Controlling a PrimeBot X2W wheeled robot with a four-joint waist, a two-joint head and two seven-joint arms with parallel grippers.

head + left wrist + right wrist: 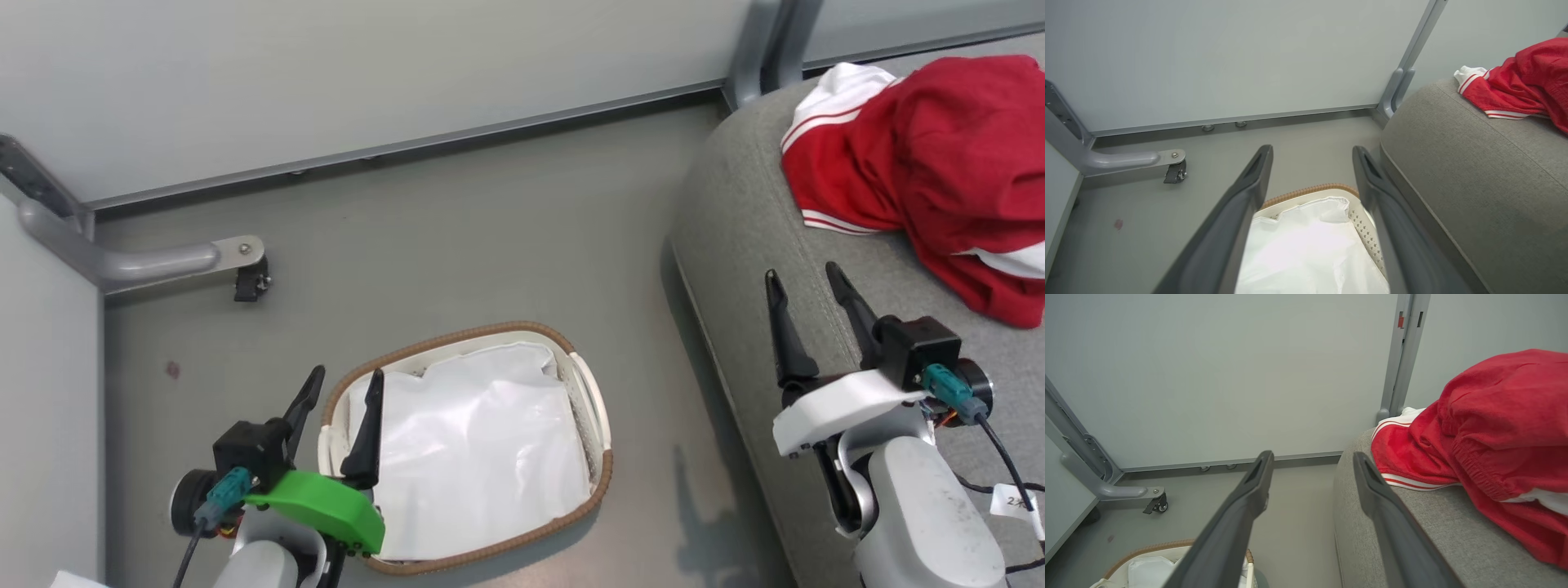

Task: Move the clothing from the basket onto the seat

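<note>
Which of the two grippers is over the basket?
The left gripper, on the green mount, sits over the left edge of the basket; the right gripper, on the white mount, is over the grey seat instead.

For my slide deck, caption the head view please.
Red clothing on the seat, white liner in the basket, left gripper and right gripper open and empty.

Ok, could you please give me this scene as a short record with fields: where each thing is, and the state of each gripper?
clothing: red and white, heaped on the seat
seat: grey cushion, to the right of the basket
basket: on the floor, white liner inside
left gripper: open, holding nothing, over the basket's left rim
right gripper: open, holding nothing, over the seat's edge, apart from the clothing
task: looks done
</note>
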